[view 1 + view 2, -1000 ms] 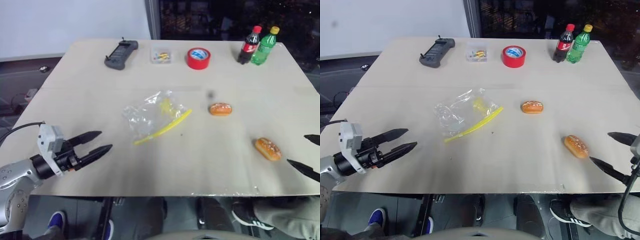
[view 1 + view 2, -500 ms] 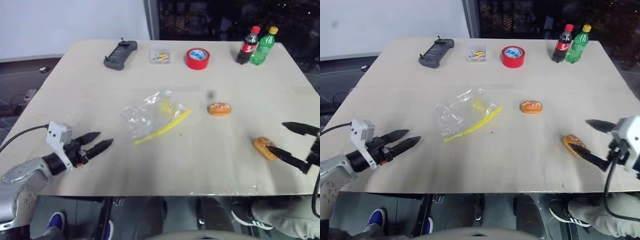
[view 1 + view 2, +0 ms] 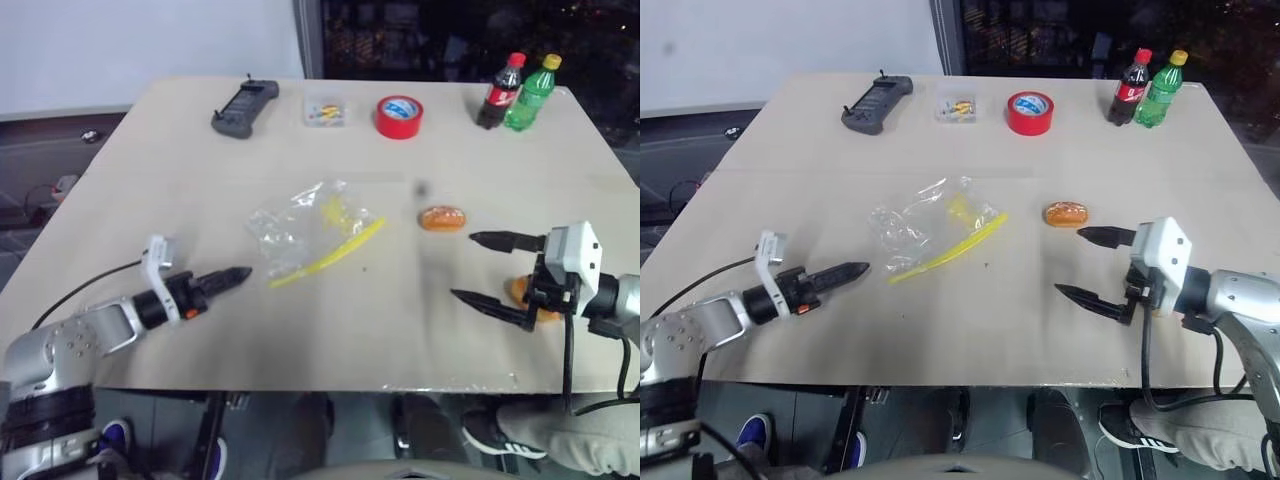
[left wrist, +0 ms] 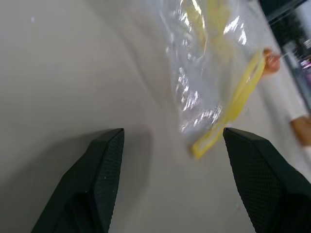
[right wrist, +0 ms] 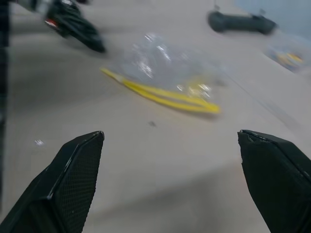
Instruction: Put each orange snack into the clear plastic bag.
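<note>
Clear plastic bag mid-table, one orange snack beside it, left gripper and open right gripper flanking.

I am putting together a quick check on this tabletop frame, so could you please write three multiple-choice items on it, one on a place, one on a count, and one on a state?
1. Where does the red tape roll sit?
A. Along the table's far edge, between the small clear box and the two bottles
B. On top of the clear plastic bag
C. Between the right gripper's fingers

2. How many bottles stand on the table?
A. One
B. Two
C. Four

3. What is the state of the right gripper?
A. Shut on an orange snack
B. Shut on the bag
C. Open, holding nothing

Answers:
1 A, it lies in the far row right of the box.
2 B, a red-capped cola bottle and a green bottle stand side by side.
3 C, its two fingers are spread wide with only tabletop between them.
</note>
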{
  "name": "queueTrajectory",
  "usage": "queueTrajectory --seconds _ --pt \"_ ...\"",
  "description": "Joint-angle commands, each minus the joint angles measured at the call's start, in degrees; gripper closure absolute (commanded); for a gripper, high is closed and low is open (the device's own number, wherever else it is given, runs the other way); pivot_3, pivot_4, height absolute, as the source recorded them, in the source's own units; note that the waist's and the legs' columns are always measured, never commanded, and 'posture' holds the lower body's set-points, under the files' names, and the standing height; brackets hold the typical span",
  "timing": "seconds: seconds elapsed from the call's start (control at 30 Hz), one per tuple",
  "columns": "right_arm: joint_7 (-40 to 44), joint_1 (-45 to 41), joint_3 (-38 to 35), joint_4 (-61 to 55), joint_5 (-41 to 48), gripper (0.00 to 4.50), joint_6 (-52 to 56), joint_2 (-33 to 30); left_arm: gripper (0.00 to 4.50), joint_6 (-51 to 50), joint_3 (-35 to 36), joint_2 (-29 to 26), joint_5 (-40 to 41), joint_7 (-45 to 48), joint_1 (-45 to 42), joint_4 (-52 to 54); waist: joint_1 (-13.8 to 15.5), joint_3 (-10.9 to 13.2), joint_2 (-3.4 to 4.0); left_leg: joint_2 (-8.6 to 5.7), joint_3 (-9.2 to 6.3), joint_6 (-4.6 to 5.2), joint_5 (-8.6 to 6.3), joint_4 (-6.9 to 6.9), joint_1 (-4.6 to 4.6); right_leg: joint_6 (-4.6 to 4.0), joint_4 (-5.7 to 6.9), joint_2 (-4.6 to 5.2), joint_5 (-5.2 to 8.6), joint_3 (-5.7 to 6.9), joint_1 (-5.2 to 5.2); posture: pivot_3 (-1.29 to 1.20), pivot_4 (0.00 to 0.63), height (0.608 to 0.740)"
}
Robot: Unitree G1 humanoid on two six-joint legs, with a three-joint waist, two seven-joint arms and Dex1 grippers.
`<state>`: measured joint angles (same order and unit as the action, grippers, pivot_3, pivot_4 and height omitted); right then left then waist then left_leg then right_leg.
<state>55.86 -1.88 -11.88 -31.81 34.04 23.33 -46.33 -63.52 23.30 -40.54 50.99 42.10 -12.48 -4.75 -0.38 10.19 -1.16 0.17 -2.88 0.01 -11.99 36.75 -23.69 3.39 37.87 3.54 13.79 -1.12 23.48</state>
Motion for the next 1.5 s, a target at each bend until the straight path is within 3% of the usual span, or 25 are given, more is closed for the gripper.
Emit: queueTrajectory --seconds 0.03,0.33,0.43,0.6,0.63,0.77,0.9,1.13,1.47,1.5 --pt "-0.1 -1.0 0.5 -2.0 -0.3 0.00 -1.8 0.3 1.05 -1.8 -0.8 2.5 0.3 -1.9 -4.0 -4.1 0.1 0.0 -0.01 -0.02 -0.01 0.00 0.00 0.05 -0.02 -0.01 0.00 0.00 -0.01 0.01 0.00 0.00 0.150 0.740" --pt "-2.8 -1.9 2.1 -3.6 -1.4 0.00 -1.4 1.1 1.05 1.2 -7.5 11.3 -5.6 -1.5 -15.9 -18.5 0.4 -0.1 0.02 -0.09 -0.06 0.00 0.00 0.16 0.06 -0.04 0.03 0.01 -0.04 0.05 -0.17 0.00 0.150 0.740" --pt "-3.6 -1.8 2.0 -4.3 -1.5 0.00 -1.0 1.0 1.87 -0.2 -7.7 12.6 -6.0 -0.7 -19.3 -23.3 0.5 -0.1 0.02 -0.11 -0.09 0.00 0.00 0.20 0.10 -0.03 0.02 0.01 -0.03 0.07 -0.23 0.00 0.150 0.740" --pt "-6.0 -1.4 3.1 -6.0 -2.6 0.00 -0.8 1.7 4.14 -3.0 -8.6 13.0 -7.3 1.6 -23.2 -29.4 0.6 -0.2 0.22 -0.14 -0.17 0.00 0.00 0.21 0.09 -0.02 0.03 0.02 -0.04 0.13 -0.26 0.00 0.150 0.740" --pt "-6.7 -1.5 3.6 -6.3 -3.4 0.00 -1.1 2.0 4.37 -3.9 -8.6 13.0 -7.2 2.2 -23.8 -30.1 0.7 -0.3 0.29 -0.15 -0.17 0.00 0.00 0.21 0.13 -0.01 0.03 0.02 -0.03 0.13 -0.30 0.00 0.150 0.740" --pt "-10.8 -2.7 9.0 -5.8 -14.0 0.00 -5.8 2.9 4.37 -10.3 -5.7 13.2 -3.9 4.0 -26.2 -31.6 0.6 -0.3 0.34 -0.13 -0.16 0.00 0.00 0.19 0.46 0.17 0.00 0.02 0.11 0.14 -0.63 0.00 0.150 0.740" --pt "-16.4 -6.9 20.3 -1.0 -34.8 0.00 -15.8 3.1 4.37 -19.5 3.1 14.3 1.8 0.3 -30.0 -32.0 0.3 -0.1 0.08 -0.16 -0.16 0.00 -0.01 0.19 0.51 0.21 -0.05 0.03 0.12 0.14 -0.69 0.00 0.150 0.740" --pt "-34.8 -17.9 35.8 15.1 -66.0 0.00 -24.1 13.7 4.37 -28.8 14.3 18.1 7.3 -11.1 -33.3 -29.8 -0.8 0.0 -0.14 -0.16 -0.32 -0.04 0.01 0.14 0.37 0.14 0.04 0.01 0.07 0.22 -0.50 0.00 0.150 0.739" --pt "-47.4 -24.4 39.1 29.7 -80.8 0.00 -24.4 23.6 4.37 -29.0 18.1 22.0 20.4 -26.8 -32.7 -27.4 -1.2 0.0 -0.16 -0.72 -1.37 -0.56 0.34 0.06 -0.14 -0.04 0.13 0.46 -0.04 0.74 -0.22 0.00 0.150 0.722" --pt "-48.2 -24.8 38.8 30.7 -81.2 0.25 -23.8 24.4 4.46 -29.0 18.5 22.3 21.3 -28.1 -32.7 -27.4 -1.3 0.0 -0.16 -0.82 -1.57 -0.60 0.37 0.05 -0.14 -0.04 0.12 0.52 -0.04 0.93 -0.30 0.00 0.150 0.721"
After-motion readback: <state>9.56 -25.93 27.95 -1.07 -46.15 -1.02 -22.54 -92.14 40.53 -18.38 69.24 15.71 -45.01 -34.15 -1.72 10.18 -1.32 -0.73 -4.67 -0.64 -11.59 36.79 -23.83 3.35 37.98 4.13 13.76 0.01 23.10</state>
